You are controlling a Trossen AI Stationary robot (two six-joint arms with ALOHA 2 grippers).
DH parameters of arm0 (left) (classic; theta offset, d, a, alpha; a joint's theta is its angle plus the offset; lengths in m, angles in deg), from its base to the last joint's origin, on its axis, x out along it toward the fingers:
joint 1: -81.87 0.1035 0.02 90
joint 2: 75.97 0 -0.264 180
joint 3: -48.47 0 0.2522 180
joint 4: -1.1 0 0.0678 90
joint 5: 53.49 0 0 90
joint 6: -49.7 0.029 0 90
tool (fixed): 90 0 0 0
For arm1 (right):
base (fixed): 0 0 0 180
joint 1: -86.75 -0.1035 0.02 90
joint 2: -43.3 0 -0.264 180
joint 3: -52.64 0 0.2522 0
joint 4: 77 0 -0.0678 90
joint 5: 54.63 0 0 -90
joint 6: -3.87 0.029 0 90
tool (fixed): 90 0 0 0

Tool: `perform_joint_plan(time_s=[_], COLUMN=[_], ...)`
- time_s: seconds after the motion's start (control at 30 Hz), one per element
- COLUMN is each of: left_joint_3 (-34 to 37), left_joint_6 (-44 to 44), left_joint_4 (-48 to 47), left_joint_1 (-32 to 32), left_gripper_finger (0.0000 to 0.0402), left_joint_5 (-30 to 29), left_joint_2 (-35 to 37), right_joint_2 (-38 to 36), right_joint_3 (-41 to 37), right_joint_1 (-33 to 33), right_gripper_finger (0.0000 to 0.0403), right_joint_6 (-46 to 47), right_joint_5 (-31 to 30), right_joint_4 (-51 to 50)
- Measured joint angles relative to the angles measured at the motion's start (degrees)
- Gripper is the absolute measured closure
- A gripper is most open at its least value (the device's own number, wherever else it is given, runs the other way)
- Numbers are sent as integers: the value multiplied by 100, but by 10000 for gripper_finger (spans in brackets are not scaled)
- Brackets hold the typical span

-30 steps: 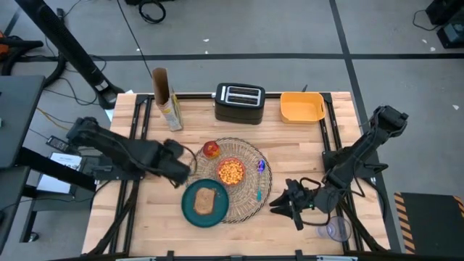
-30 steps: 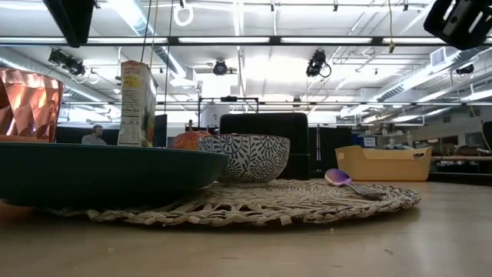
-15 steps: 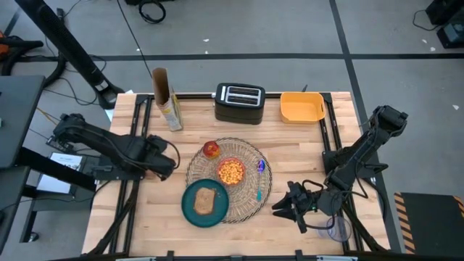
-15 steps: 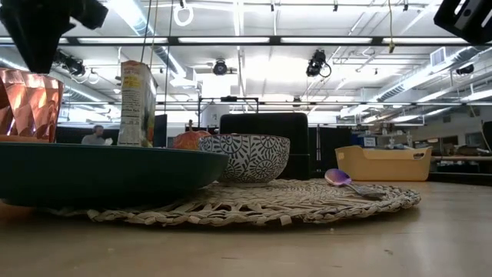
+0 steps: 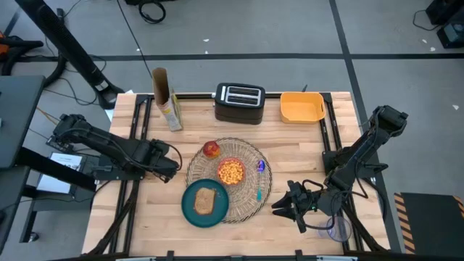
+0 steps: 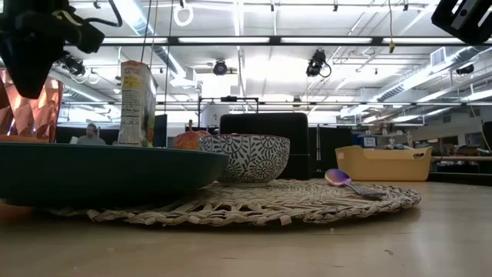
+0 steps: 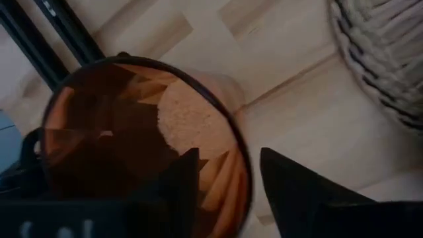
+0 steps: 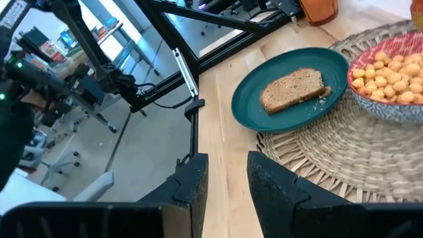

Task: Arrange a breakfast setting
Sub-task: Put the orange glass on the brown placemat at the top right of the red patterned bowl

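Note:
The straw placemat [image 5: 245, 201] lies mid-table. On it rest the teal plate [image 5: 190, 209] with the toast slice [image 5: 206, 201], the red bowl [image 5: 231, 172] full of yellow cereal, the red apple [image 5: 211, 149] and the blue spoon [image 5: 260, 180]. The orange cup [image 7: 132, 132] stands upright on the wood left of the mat. My left gripper [image 7: 230, 158] points down over it, open, one finger inside the cup and one outside its rim [image 7: 243, 173]; no touch shows. My right gripper [image 5: 280, 207] waits open at the near right, holding nothing.
A black toaster [image 5: 238, 103], a yellow-orange bin [image 5: 301, 106] and a cereal box with a tall tube [image 5: 167, 105] stand along the far edge. A clear cup [image 5: 337, 229] sits on the table at its right near corner. Bare wood lies on both sides of the mat.
My left gripper has moved from beside the plate toward the table's left edge. It has come down over the orange cup until its fingers straddle the rim. The cup has stayed upright in its place. My right arm has kept still.

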Motion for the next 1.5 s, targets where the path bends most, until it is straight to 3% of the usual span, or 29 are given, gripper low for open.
perform_joint_plan(time_s=[0.27, 0.33, 0.5, 0.73, 1.0, 1.13, 1.3, 1.5], left_joint_3=[16, 19, -137, -1192, -2547, -3109, -3609, -3881], left_joint_6=[869, 932, 973, 1377, 2616, 3240, 3727, 3866], left_joint_4=[344, 359, 307, 465, 921, 896, 896, 936], left_joint_1=[69, 67, 55, -113, -559, -789, -991, -1236], left_gripper_finger=[368, 386, 384, 387, 387, 387, 387, 387], left_joint_5=[-50, -70, -35, -92, -394, -512, -533, -592], left_joint_2=[-13, -19, -22, -49, -515, -914, -1313, -1610], right_joint_2=[0, 0, 0, 0, 55, 444, 1099, 1728], right_joint_3=[0, 0, 0, -2, -2, 369, 1474, 2796], right_joint_1=[2, 27, 185, 518, 1111, 1285, 1491, 1921], right_gripper_finger=[289, 289, 289, 280, 219, 180, 136, 69], right_joint_6=[-582, -750, -1066, -2074, -3049, -3636, -3917, -3626], right_joint_5=[39, 42, 43, 207, 1286, 1401, 1259, 1253], right_joint_4=[-2, -2, -1, 241, 978, 1055, -60, -1612])
